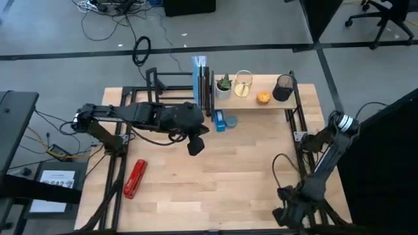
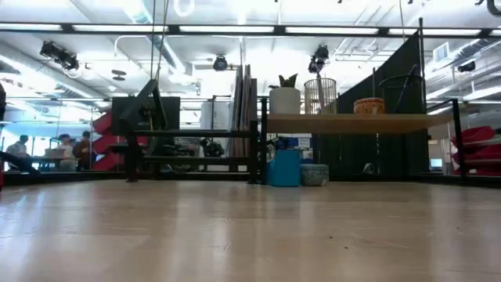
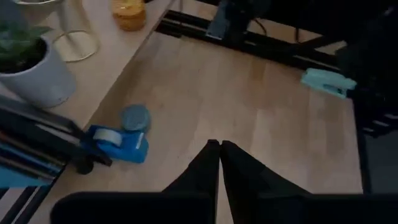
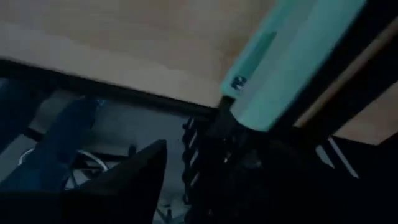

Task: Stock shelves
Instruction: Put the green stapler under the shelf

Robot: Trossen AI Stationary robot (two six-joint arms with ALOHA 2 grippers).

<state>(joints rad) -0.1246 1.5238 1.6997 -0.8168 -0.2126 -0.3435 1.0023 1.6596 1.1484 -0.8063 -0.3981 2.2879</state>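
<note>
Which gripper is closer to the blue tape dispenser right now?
Left. The left gripper hangs just beside the blue tape dispenser, over the tabletop in front of the shelf. The right gripper is parked at the table's near right corner, far away.

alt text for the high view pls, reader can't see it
Seen from above, the left gripper hovers empty over a wooden table near a blue tape dispenser. A plank shelf holds a potted plant; a red stapler lies left.
</note>
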